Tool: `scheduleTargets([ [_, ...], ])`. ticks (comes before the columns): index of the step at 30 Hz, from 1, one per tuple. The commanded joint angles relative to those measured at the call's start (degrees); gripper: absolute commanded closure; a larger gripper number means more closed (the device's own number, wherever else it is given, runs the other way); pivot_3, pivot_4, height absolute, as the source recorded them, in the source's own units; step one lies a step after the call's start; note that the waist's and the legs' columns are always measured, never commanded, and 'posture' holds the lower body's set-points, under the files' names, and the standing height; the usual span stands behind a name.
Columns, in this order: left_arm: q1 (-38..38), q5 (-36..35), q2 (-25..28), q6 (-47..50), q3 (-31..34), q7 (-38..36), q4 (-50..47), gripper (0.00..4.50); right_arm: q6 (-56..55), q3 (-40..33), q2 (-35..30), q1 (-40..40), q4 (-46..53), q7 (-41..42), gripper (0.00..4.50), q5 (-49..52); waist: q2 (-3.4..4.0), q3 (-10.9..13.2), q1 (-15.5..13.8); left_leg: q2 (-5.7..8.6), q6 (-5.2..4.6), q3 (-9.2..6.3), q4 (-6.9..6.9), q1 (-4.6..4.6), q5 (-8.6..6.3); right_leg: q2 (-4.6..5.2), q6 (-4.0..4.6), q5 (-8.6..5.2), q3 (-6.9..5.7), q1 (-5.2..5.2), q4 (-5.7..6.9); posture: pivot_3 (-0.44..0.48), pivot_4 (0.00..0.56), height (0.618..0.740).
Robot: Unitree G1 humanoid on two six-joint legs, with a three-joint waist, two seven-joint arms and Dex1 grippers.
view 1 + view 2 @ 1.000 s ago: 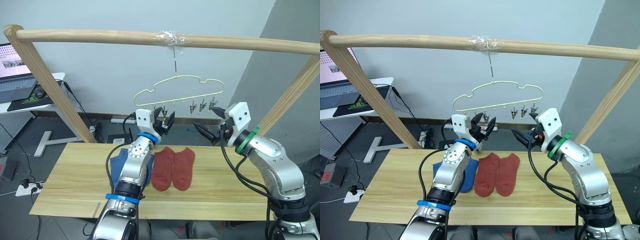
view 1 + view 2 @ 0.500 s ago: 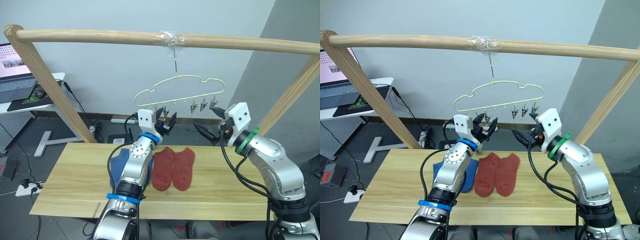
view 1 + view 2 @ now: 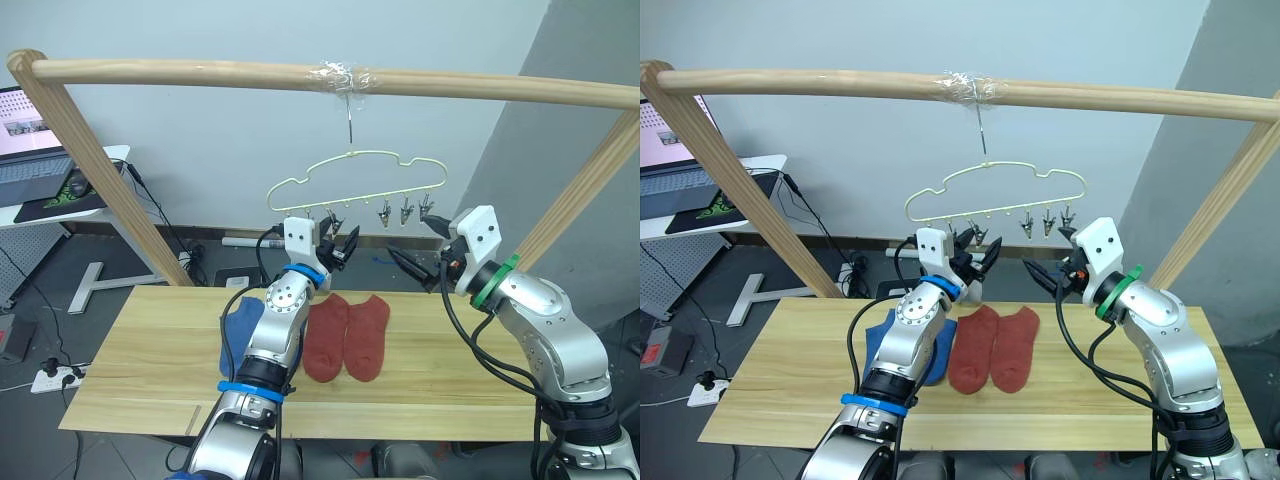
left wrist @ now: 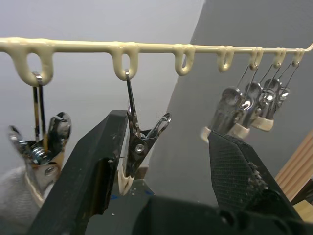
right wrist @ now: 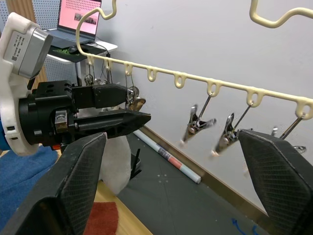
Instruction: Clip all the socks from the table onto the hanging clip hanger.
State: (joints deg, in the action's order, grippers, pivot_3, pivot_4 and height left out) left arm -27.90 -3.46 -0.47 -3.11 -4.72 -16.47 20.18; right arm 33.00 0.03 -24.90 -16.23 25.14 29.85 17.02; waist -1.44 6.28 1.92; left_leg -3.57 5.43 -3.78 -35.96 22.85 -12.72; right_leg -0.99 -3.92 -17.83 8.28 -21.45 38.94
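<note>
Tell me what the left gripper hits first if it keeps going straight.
Likely the metal clip hanging from the clip hanger; it sits between the open left gripper's fingers, though depth is unclear.

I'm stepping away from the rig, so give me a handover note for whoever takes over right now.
Left claw: open, empty, raised to the pale yellow-green wire clip hanger, its fingers either side of a small metal clip.
Right claw: open, empty, near the hanger's right end.
Light wooden table: two rust-red ankle socks, with blue sock fabric partly behind the left arm.
Done: pale fabric, likely a grey sock, hangs near the hanger's left end.
Left: clip the red and blue socks.
</note>
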Motion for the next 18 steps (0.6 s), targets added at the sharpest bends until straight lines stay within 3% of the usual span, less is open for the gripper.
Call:
scheduleTargets([
  [1,-1.85,0.91,-0.27,-1.89,-0.06,1.27,-0.62,1.51,-0.69,-0.85,-0.52,0.02,2.80,-0.32,0.00,0.47,0.00,0.00,0.00,0.00,0.00,0.00,0.00,0.00,0.00,0.00,0.00,0.00,0.00,0.00,0.00,-0.018,0.069,0.740],
  [18,-4.73,2.69,0.38,-4.47,0.54,3.91,4.11,1.51,-0.74,-0.93,-0.71,0.21,2.90,-0.32,0.00,0.35,0.00,0.00,0.05,0.00,0.00,0.00,0.00,0.00,0.00,0.00,0.00,0.00,0.00,0.00,0.00,-0.025,0.069,0.740],
])
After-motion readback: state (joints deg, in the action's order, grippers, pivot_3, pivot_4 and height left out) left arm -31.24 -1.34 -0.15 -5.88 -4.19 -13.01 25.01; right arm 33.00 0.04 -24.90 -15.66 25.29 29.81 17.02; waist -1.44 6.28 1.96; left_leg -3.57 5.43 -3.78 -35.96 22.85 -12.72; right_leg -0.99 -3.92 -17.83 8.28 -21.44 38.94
